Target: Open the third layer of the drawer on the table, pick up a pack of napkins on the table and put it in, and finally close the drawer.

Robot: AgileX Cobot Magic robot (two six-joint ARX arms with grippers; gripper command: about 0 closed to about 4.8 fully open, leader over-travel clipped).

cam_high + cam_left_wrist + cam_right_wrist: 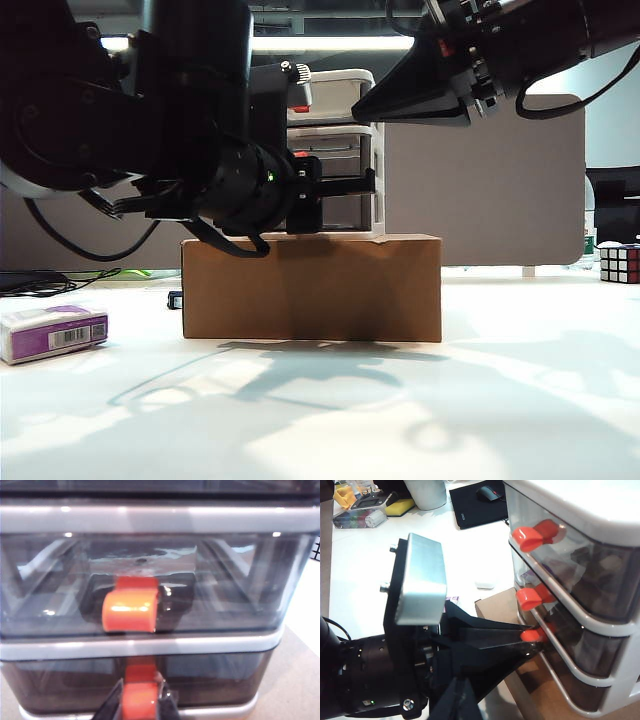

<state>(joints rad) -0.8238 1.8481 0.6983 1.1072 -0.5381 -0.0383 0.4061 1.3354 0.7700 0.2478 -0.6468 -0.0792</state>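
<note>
The drawer (pixel 335 85), a white-framed cabinet with smoky grey tiers, stands on a brown cardboard box (pixel 310 290). My left gripper (pixel 140 700) is shut on the small red handle (pixel 140 696) of the third layer (pixel 215 675), one finger on each side of it. The right wrist view shows the same grip, the left gripper (pixel 532 634) level against the lowest tier, which looks pushed in. The pack of napkins (pixel 55 332), purple and white with a barcode, lies on the table (pixel 400 400) at the far left. My right gripper (pixel 362 108) hangs shut and empty, high beside the cabinet's top.
The cardboard box raises the cabinet above the tabletop. A Rubik's cube (pixel 620 263) sits at the far right. A grey panel (pixel 480 180) stands behind the cabinet. A small white oval case (pixel 485 585) lies on the table beyond the box.
</note>
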